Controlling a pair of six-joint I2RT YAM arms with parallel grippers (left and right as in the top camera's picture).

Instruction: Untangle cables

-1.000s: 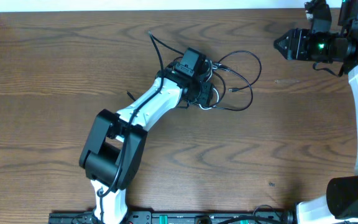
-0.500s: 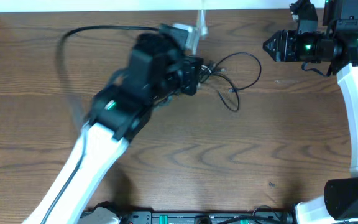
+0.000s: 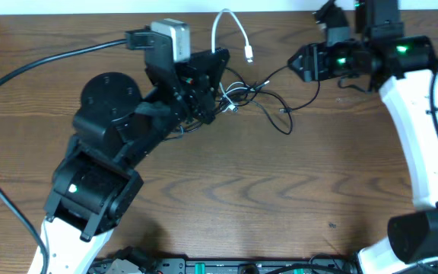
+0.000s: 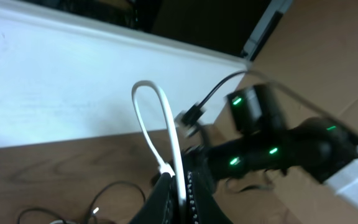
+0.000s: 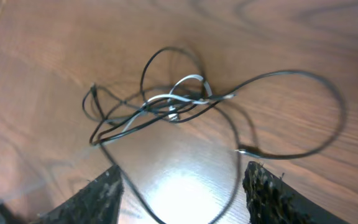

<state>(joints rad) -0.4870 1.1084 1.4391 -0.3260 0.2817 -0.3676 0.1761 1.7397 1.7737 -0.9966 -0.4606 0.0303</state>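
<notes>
My left gripper is raised above the table and shut on the white cable, which arches up and ends in a small plug. In the left wrist view the white cable loops up out of the closed fingers. The black cables lie tangled on the wood below and to the right of it. My right gripper hovers open at the tangle's far right. In the right wrist view the tangle, with white strands in it, lies ahead of the right gripper, nothing between its fingers.
A thick black cord from the left arm sweeps over the table's left side. A white edge strip runs along the table's far side. A wide black cable loop spreads to the right of the tangle.
My left gripper has shut on the white cable and lifted it up off the table. The right arm has moved left toward the tangle, its jaws a little wider.
</notes>
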